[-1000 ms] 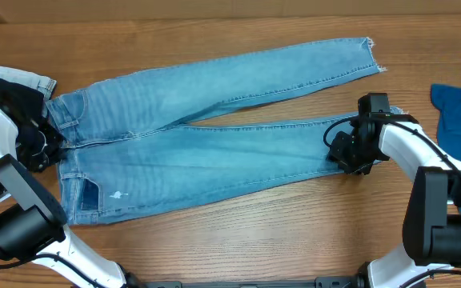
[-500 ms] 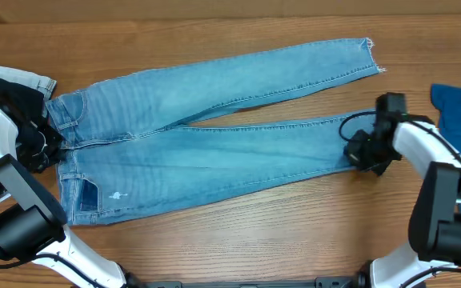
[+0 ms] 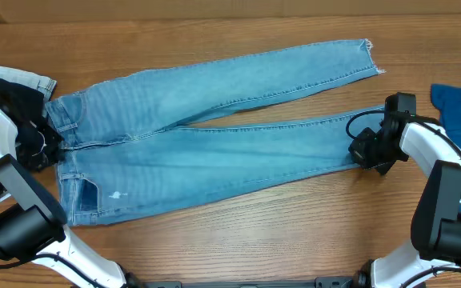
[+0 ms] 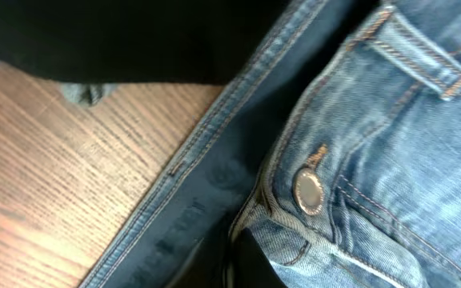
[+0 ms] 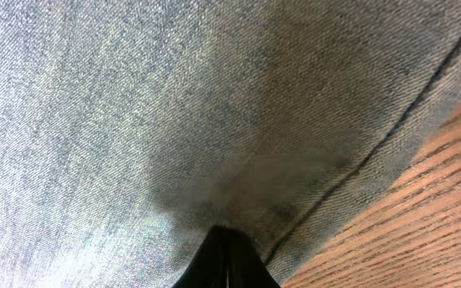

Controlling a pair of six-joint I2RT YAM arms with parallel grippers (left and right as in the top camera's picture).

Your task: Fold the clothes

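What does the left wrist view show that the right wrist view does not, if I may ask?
Only the left wrist view shows the jeans at their waist, with the metal button and a dark piece of cloth above them. Only the right wrist view shows plain leg denim crossed by a side seam. Both show light-blue denim lying on the wooden table, and a pincer at the lower edge: the left pincer slightly open and the right pincer closed on the cloth.
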